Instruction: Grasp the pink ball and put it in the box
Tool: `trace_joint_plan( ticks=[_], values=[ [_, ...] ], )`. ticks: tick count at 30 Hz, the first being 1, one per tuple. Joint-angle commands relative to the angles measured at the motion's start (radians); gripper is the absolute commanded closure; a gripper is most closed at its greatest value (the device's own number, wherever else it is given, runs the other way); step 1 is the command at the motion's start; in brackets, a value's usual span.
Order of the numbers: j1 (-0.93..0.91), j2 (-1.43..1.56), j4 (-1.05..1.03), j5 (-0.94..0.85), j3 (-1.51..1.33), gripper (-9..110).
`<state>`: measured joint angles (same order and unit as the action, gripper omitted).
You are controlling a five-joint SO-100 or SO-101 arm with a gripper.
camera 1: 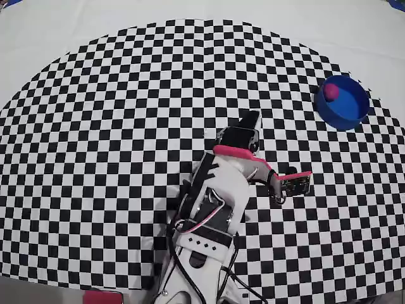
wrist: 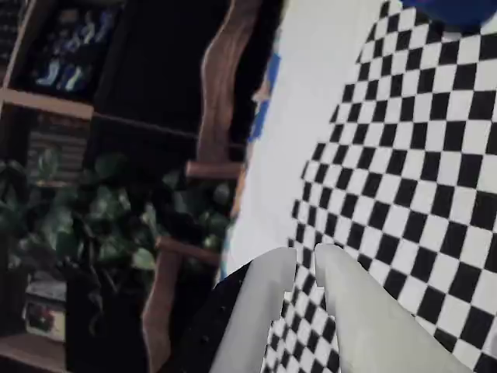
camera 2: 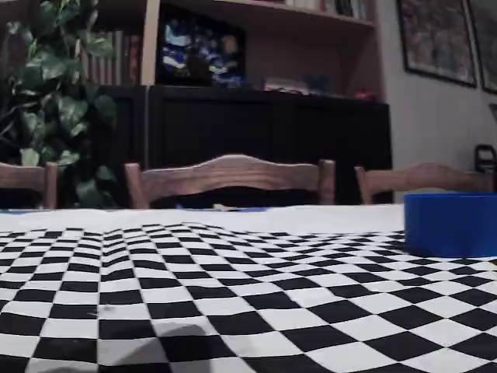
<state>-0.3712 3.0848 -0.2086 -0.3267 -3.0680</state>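
Only overhead, pink ball point(camera 1: 330, 90) inside box point(camera 1: 347, 109)

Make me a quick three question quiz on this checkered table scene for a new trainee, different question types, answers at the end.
1. True or false: the pink ball lies inside the box.
2. Multiple choice: in the overhead view the box sits A) upper right, B) lower left, C) centre.
3. Fill in: in the wrist view, the hand grips ____.

Key: 1 true. 2 A. 3 nothing; its fingers are nearly together with only cloth behind the gap.
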Motion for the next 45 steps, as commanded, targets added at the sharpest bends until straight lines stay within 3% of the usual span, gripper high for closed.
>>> trace_joint_plan(
  ticks=[1,8,21,45],
  values=[
    [0.043,0.087,-0.046,0.031,-0.040,101],
    [0.156,0.166,-0.270,0.110,-0.041,101],
    [0.265,0.166,-0.534,0.104,-0.041,101],
    [0.308,0.166,-0.660,0.115,-0.029,101]
  ],
)
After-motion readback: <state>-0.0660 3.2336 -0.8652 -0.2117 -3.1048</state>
